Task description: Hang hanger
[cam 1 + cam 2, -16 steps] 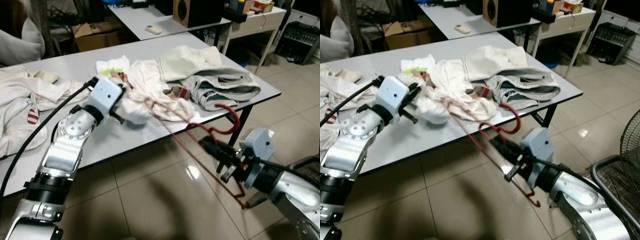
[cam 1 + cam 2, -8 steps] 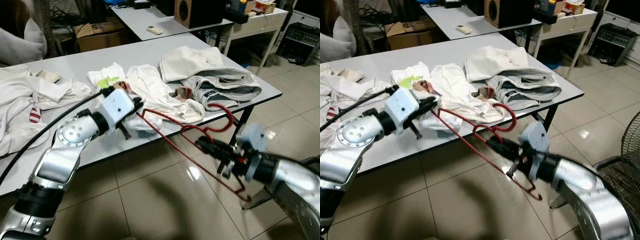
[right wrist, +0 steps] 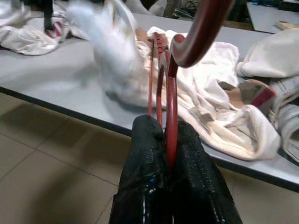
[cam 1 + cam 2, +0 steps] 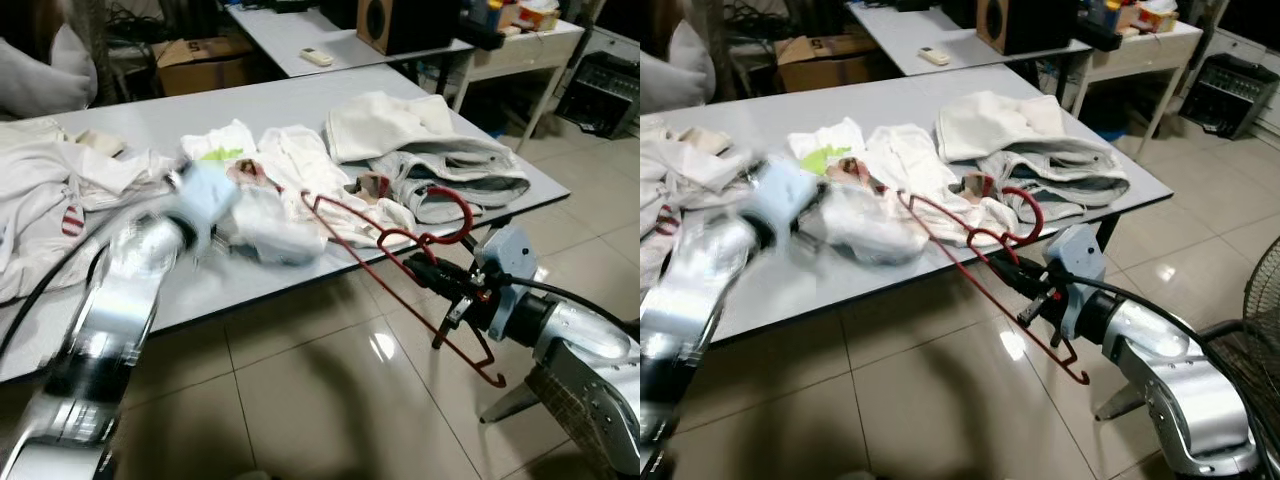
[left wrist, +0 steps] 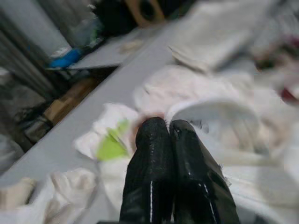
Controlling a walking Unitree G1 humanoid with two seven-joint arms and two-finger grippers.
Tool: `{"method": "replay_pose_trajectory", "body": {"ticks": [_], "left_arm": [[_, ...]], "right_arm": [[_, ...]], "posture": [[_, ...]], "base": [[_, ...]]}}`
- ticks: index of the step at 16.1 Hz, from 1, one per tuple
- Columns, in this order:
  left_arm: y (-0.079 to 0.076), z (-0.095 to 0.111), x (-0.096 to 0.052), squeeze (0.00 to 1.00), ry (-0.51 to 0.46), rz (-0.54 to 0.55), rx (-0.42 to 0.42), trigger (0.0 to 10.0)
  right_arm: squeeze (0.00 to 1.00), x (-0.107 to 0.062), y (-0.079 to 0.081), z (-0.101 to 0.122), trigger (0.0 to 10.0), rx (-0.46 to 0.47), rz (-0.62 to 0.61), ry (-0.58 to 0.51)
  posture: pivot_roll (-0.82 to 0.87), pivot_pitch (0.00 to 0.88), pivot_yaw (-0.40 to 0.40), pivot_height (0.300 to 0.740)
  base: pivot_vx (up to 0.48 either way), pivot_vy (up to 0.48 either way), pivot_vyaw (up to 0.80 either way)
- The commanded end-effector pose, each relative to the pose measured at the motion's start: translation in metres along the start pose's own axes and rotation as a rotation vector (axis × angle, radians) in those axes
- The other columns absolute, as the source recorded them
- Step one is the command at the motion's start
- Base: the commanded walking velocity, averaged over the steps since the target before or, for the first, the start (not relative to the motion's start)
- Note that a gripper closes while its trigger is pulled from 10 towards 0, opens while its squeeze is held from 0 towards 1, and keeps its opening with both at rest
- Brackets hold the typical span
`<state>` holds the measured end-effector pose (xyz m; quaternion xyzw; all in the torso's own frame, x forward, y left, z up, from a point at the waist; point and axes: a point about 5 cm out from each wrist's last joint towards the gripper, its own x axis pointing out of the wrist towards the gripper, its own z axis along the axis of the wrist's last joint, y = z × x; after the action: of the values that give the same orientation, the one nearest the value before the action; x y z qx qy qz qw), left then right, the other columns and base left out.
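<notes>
1. Right gripper (image 4: 428, 272) has its two black fingers pinched tight on the red hanger (image 4: 400, 250), grabbing it just below the hook. You can see the red wire squeezed between the fingers (image 3: 187, 177) in the right wrist view.
2. That hanger is held up in the air just off the near edge of the table (image 4: 250, 110), towards its right corner. Its hook curls up by the table edge, one end of the frame reaches in over the white clothes, the other end dips down over the tiled floor (image 4: 300, 400).
3. Left gripper (image 5: 169, 135) is over the table, close to the near edge and about mid-way along. Fingers are pinched on a white garment. It's super blurred in the head views.
4. Just under and ahead of it is a crumpled white garment (image 4: 270, 225), plus another white piece with a green print (image 4: 220, 145) further back.
5. Right end of the table has a folded cream top (image 4: 385, 120) and a grey piece (image 4: 460, 175) next to the right edge.
6. Left end is a heap of white clothing (image 4: 50, 200) with a bit of red on it.
7. Behind it all there's a second table with a speaker (image 4: 400, 20) and a cardboard box (image 4: 200, 65).
</notes>
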<state>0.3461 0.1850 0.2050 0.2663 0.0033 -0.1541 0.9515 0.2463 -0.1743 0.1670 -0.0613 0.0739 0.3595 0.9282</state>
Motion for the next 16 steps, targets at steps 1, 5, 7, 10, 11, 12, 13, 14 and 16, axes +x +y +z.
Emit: {"method": "replay_pose_trajectory", "body": {"ticks": [1,5,7,10,11,12,13,14,16], "left_arm": [[0.015,0.012,0.013,0.0,-0.05,0.064,-0.08,0.0],[0.062,0.105,0.04,0.0,-0.39,0.161,-0.156,0.0],[0.082,0.15,0.033,0.0,-0.557,0.177,-0.157,0.0],[0.065,0.117,0.036,0.0,-0.469,0.095,-0.106,0.0],[0.059,0.105,0.035,0.0,-0.451,0.052,-0.094,0.0],[0.055,0.093,0.032,0.0,-0.426,0.006,-0.074,0.0],[0.053,0.084,0.029,0.0,-0.393,-0.033,-0.047,0.0],[0.046,0.064,0.021,0.0,-0.315,-0.122,0.033,0.0],[0.032,0.029,0.005,0.0,-0.164,-0.285,0.13,0.0]], "right_arm": [[0.0,-0.005,-0.007,0.001,10.0,-0.023,-0.081,-0.006],[0.0,-0.007,-0.024,0.0,10.0,-0.044,-0.255,-0.006],[0.0,-0.011,-0.025,0.002,10.0,-0.041,-0.304,-0.032],[0.0,-0.013,-0.015,-0.003,10.0,-0.022,-0.294,-0.038],[0.0,-0.012,-0.012,-0.003,10.0,-0.018,-0.282,-0.045],[0.0,-0.011,-0.011,-0.002,10.0,-0.013,-0.273,-0.06],[0.0,-0.012,-0.011,0.0,10.0,-0.009,-0.274,-0.073],[0.0,-0.013,-0.012,0.004,10.0,0.003,-0.282,-0.108],[0.0,-0.019,-0.012,0.013,10.0,0.034,-0.255,-0.172]], "posture": [[-0.13,0.043,0.019,0.74],[-0.15,0.047,0.05,0.74],[-0.15,0.048,0.069,0.74],[-0.15,0.056,0.077,0.74],[-0.14,0.059,0.074,0.74],[-0.14,0.058,0.072,0.74],[-0.14,0.058,0.072,0.74],[-0.14,0.056,0.068,0.74],[-0.13,0.051,0.062,0.74]], "base": [[0.0,0.0,0.0],[0.0,0.0,0.0],[0.0,0.0,0.0],[0.0,0.0,0.0],[0.0,0.0,0.0],[0.0,0.0,0.0],[0.0,0.0,0.0],[0.0,0.0,0.0],[0.0,0.0,0.0]]}}
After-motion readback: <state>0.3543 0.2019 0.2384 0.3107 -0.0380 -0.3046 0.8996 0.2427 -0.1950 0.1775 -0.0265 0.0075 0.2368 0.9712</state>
